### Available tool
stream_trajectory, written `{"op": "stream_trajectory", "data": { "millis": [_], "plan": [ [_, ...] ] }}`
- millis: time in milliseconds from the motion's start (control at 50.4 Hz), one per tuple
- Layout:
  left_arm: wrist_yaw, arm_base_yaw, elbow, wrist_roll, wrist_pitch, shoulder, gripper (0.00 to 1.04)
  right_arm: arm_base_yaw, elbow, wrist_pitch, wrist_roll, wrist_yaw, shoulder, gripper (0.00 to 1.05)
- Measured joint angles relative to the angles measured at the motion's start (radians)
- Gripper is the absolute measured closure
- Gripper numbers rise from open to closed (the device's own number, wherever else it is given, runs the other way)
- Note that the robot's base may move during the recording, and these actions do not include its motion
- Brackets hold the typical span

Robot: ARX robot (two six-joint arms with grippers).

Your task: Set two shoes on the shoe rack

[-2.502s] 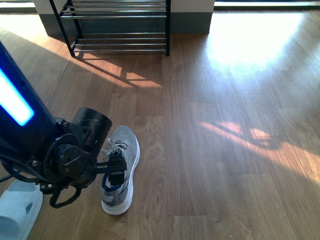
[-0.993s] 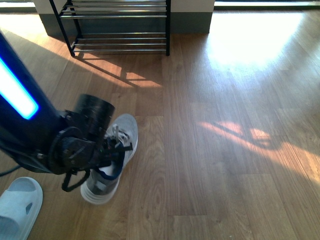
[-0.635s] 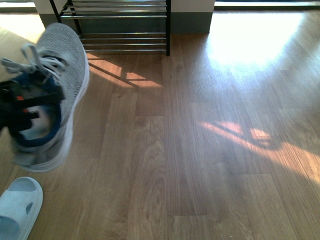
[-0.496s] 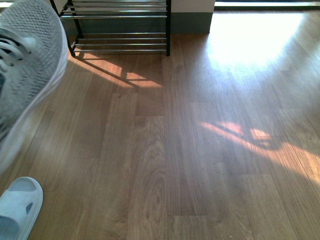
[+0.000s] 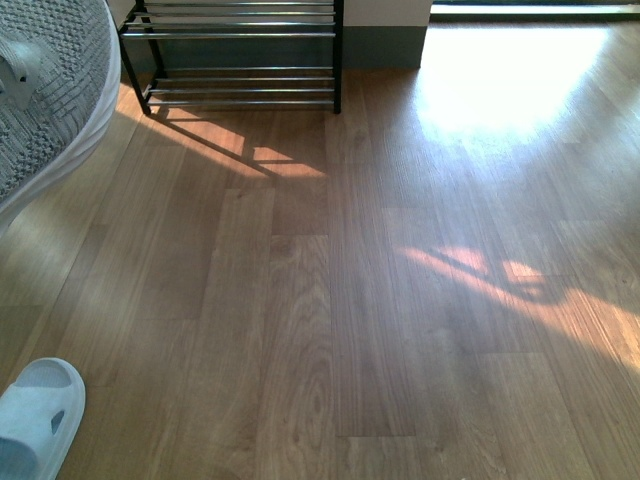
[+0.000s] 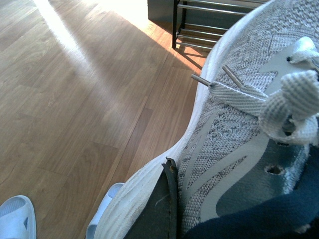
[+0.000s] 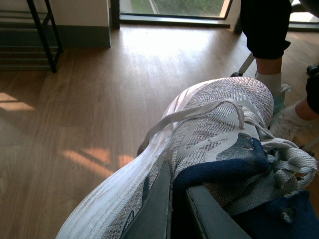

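Left tool (image 6: 169, 199) pinches one sneaker (image 6: 239, 124), right tool (image 7: 178, 204) the other sneaker (image 7: 209, 124). Both raised, presumably for the rack (image 5: 240, 33) at eleven o'clock.

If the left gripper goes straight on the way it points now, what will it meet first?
Probably the shoe rack. The left gripper holds the grey sneaker with its toe toward the rack's lower bars, and only bare floor shows between; depth is unclear.

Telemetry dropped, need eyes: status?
Left gripper shut on grey sneaker, off floor. Right gripper shut on second sneaker. Shoe rack ahead, bare floor between.
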Motion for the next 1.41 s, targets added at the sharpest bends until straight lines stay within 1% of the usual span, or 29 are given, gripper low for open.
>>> {"op": "stream_trajectory", "data": {
  "millis": [1410],
  "plan": [
    [0.002,0.0,0.0,0.002,-0.002,0.0,1.03,0.0,0.0,0.0,0.0,0.0,0.0,1.03]
  ]
}}
